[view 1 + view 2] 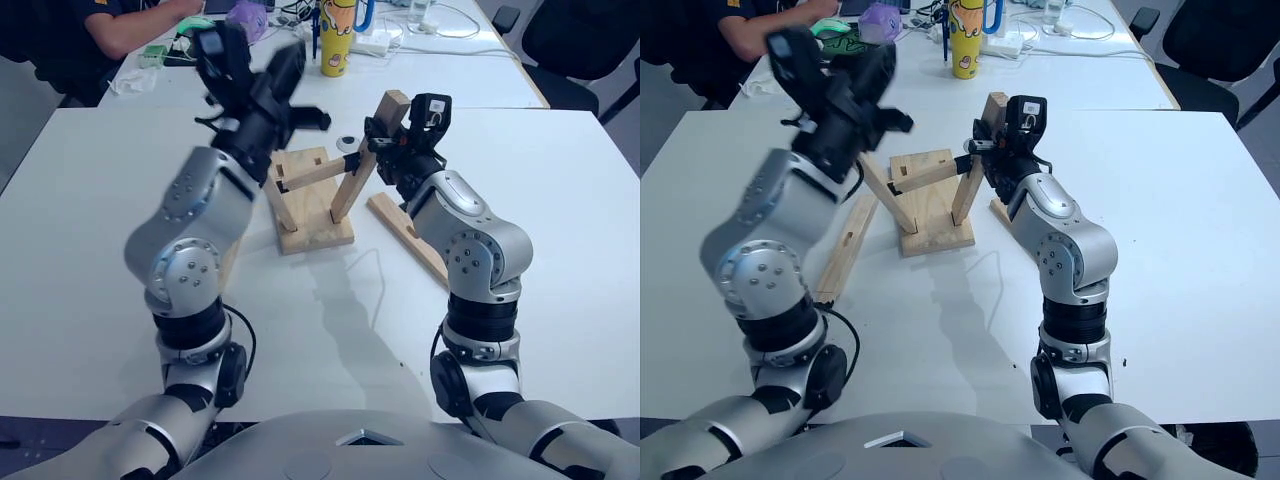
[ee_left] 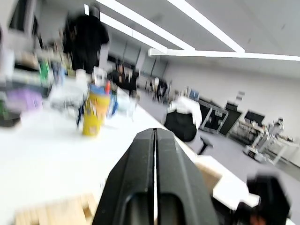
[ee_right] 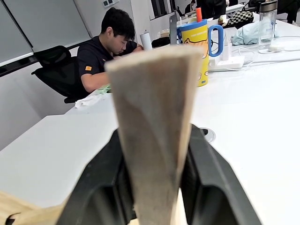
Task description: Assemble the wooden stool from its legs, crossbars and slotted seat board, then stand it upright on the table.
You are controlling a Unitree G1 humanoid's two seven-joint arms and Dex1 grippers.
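Pale wooden slotted seat board (image 1: 320,225) lies flat on the white table (image 1: 80,200), mid-width, nearer the far edge. Two tilted light wooden legs rise from it: left leg (image 1: 279,205) and right leg (image 1: 362,165), the latter clamped in the right gripper (image 3: 154,140). A short wooden crossbar (image 1: 315,172) bridges them. Left loose bar (image 1: 845,250) and right loose bar (image 1: 398,225) lie flat, one either side of the board.

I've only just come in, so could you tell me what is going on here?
The robot is partway through building the stool. Its right gripper is clamped on a tilted leg standing on the seat board, joined by a crossbar to a second leg. The left gripper hovers shut and empty above. Another wooden piece lies loose nearby.
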